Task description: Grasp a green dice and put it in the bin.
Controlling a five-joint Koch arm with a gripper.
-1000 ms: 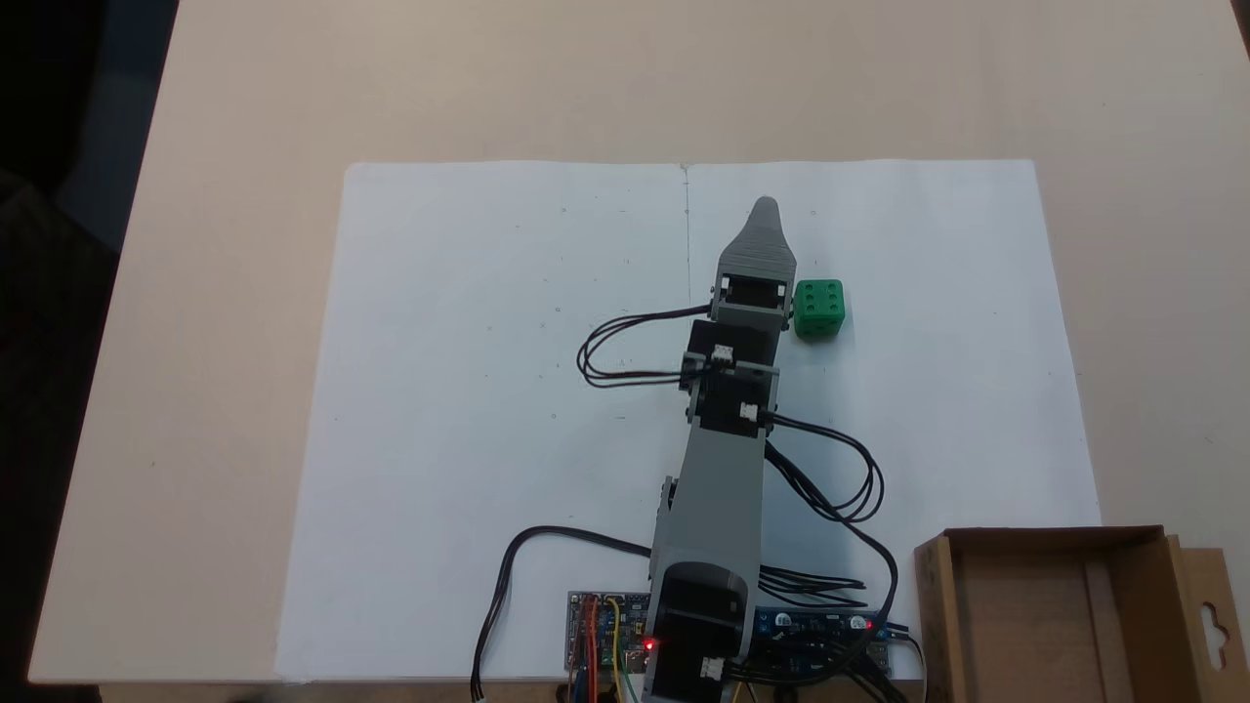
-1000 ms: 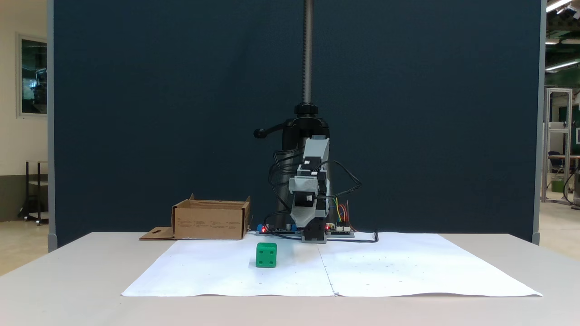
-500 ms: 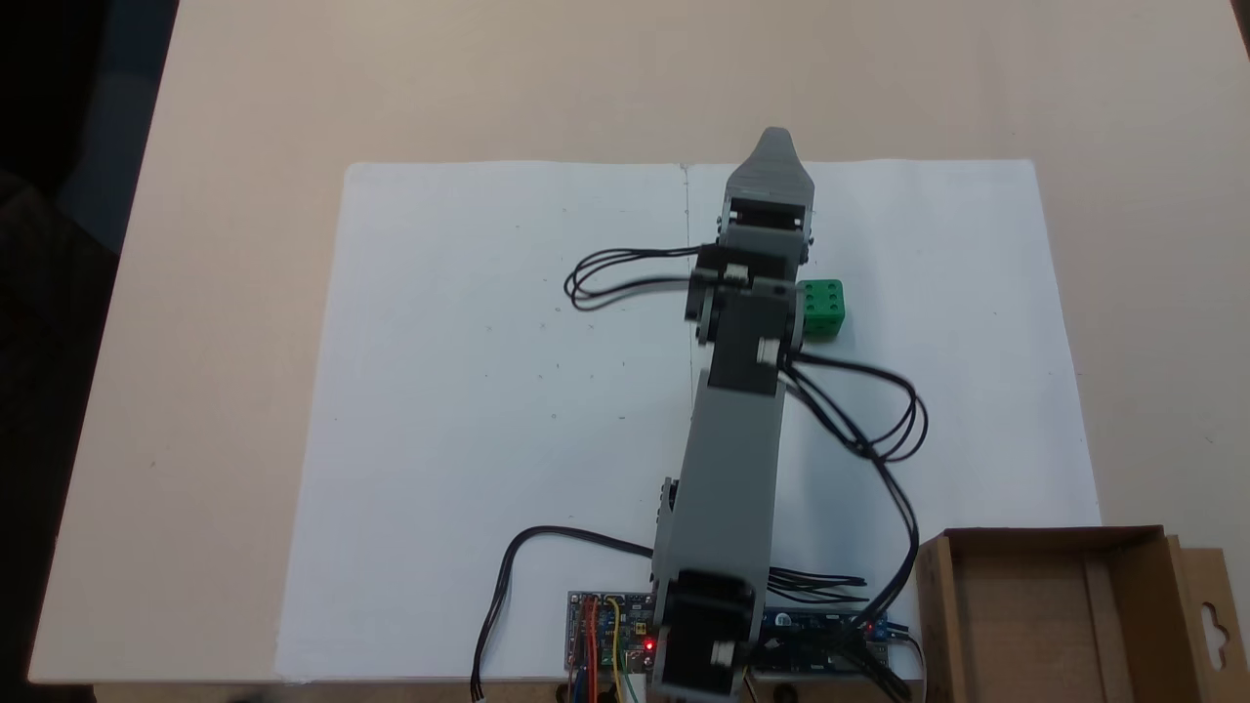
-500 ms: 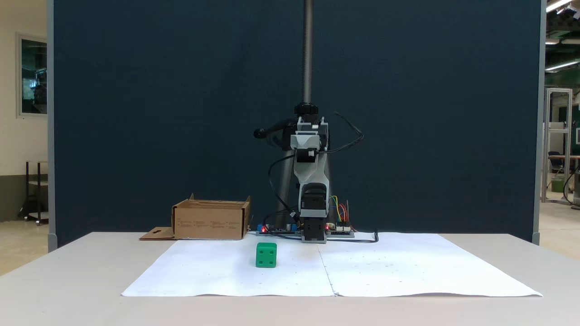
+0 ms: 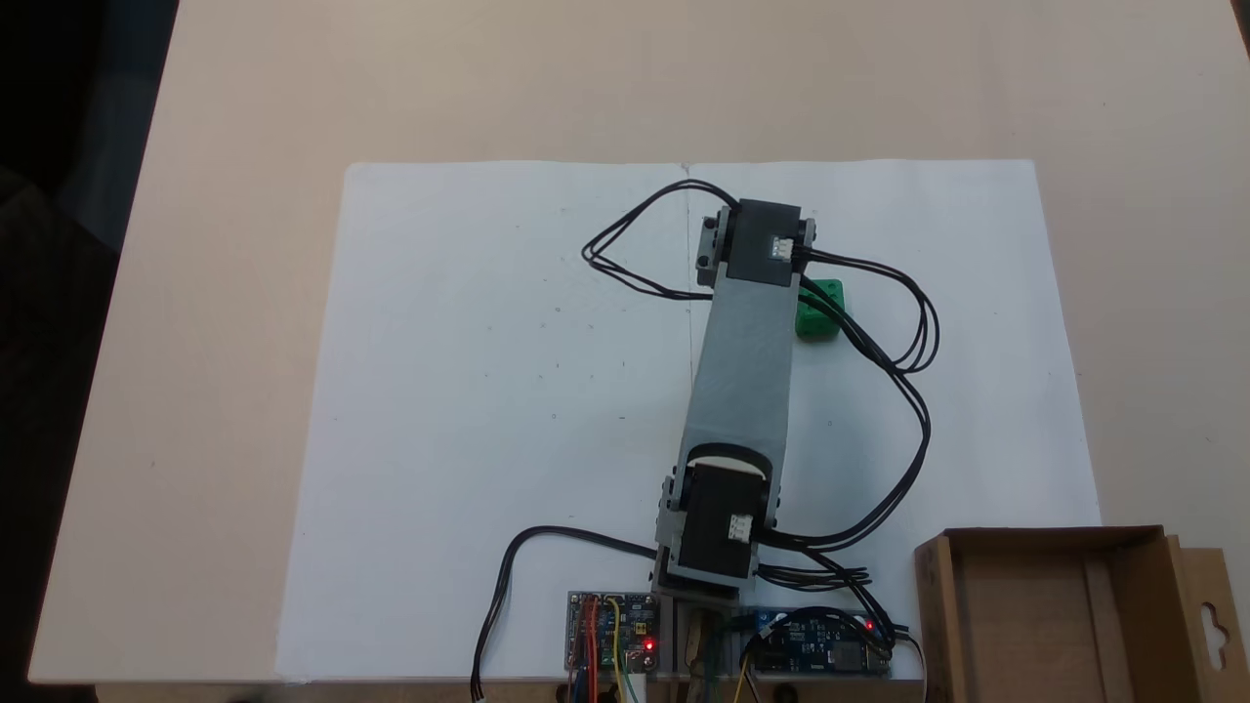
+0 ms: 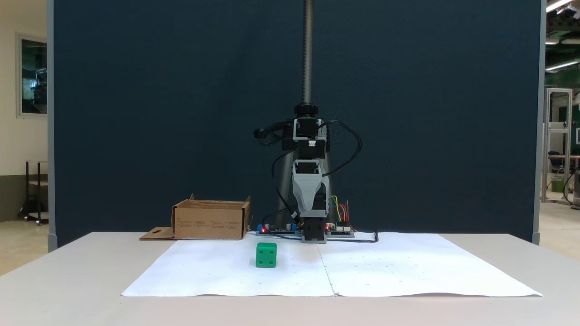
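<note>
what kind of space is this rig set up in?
Likely a lab or workshop hall, not a home. A dark blue partition panel stands behind the table, fluorescent strip lights hang over an open floor at the right, and bare circuit boards sit by the arm's base.

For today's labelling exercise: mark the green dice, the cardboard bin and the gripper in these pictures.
green dice [image 6: 266,255]: fixed view from the front, its front face.
bin [image 5: 936,605]: fixed view from above, its left wall.
gripper [image 6: 310,213]: fixed view from the front, grey tip pointing down.

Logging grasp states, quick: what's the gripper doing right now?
Gripper: cannot tell open or shut; it hangs pointing down, holding nothing. The green dice sits on the paper.
</note>
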